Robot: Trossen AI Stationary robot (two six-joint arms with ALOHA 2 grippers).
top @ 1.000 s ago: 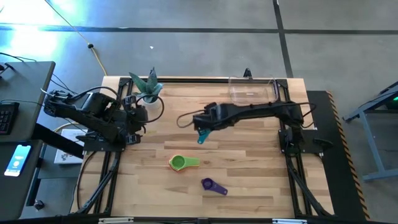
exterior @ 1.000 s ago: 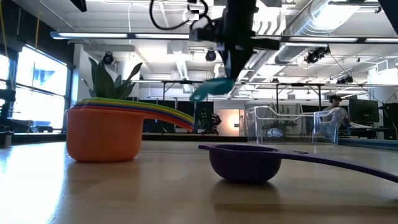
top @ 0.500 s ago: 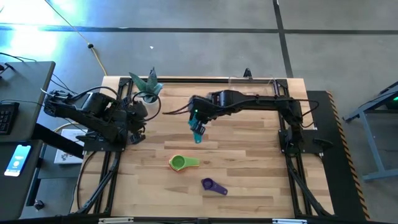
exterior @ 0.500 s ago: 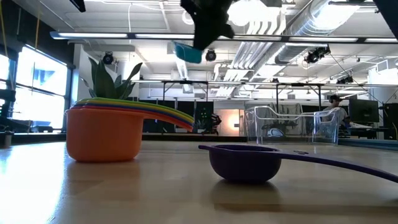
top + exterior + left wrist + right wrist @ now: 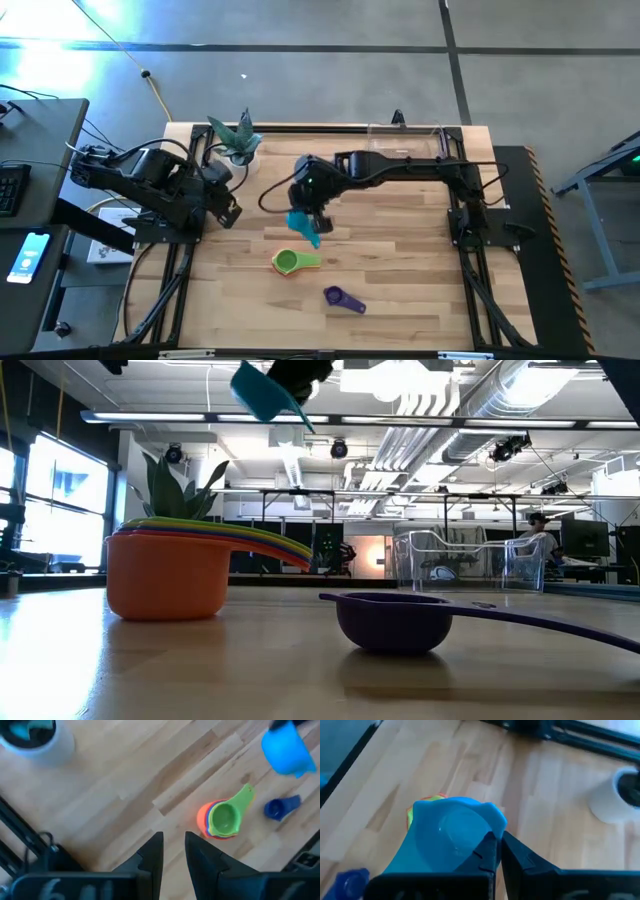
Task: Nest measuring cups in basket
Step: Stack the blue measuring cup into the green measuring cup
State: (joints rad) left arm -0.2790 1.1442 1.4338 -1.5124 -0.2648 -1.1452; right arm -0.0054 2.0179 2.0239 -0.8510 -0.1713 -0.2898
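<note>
My right gripper [image 5: 311,203] is shut on the teal measuring cup [image 5: 302,224], which it holds high above the table just far of the nested stack. The cup also shows in the low view [image 5: 264,391] and in the right wrist view [image 5: 445,837]. The stack [image 5: 291,262] has an orange cup outermost and a green cup on top, and it rests on its base [image 5: 165,575]. The purple cup [image 5: 343,298] sits upright on the table nearer the front. The clear basket [image 5: 405,146] stands at the far right. My left gripper [image 5: 173,855] is open a little and empty at the table's left. My right gripper pinches the teal cup between its two fingers [image 5: 489,851] at the edge of the bowl [image 5: 492,822]. The fingers hide the part between them. The fingers point down. The cup hangs tilted and clear of the table, above the stack's far side.
A white pot with a green plant [image 5: 238,148] stands at the far left, close to my left arm. Bare wood lies between the stack and the basket. Black rails run along the table's left and right edges.
My right gripper has gone toward the table's left edge and a little toward its near edge, over toward the stack. It stays shut on the teal cup. The cup has turned in the air and stands higher in the low view.
</note>
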